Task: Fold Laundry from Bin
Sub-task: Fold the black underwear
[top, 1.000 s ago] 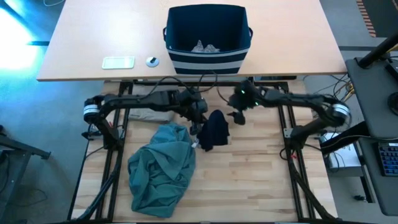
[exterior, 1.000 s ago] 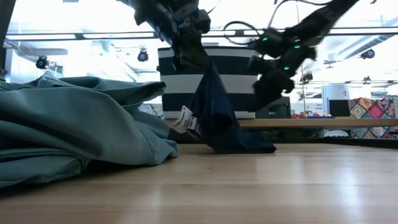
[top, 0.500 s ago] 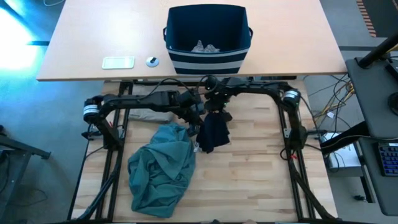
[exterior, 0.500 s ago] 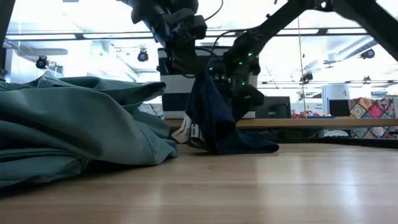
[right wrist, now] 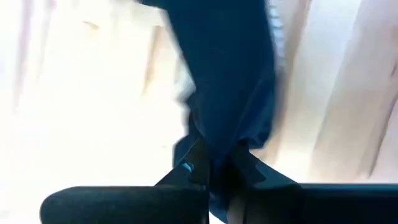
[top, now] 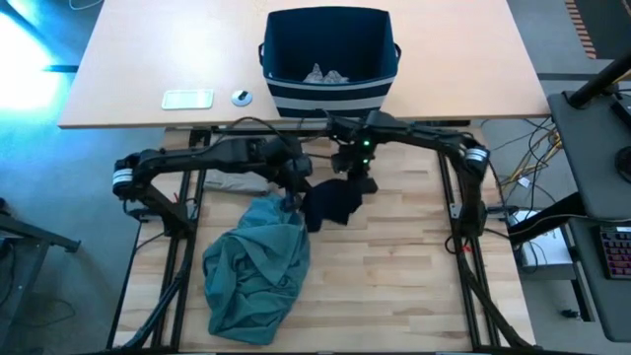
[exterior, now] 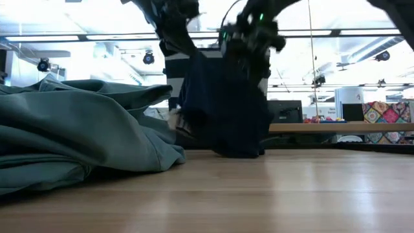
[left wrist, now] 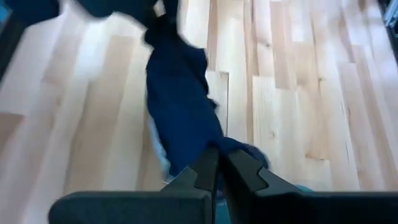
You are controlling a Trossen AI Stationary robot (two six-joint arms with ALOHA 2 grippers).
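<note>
The pale wooden bench carries a large crumpled teal-green cloth garment on its left half, where it lay a second ago. The boxy navy-blue fabric bin with white stripes stands beyond on a separate tan desk, small grey pieces at its bottom. The navy cloth garment now hangs higher and wider between both arms. The left gripper has its jaws pinched on one edge; the right gripper, spread a second ago, now pinches another edge. Motion blur hides the garment's lettering.
</note>
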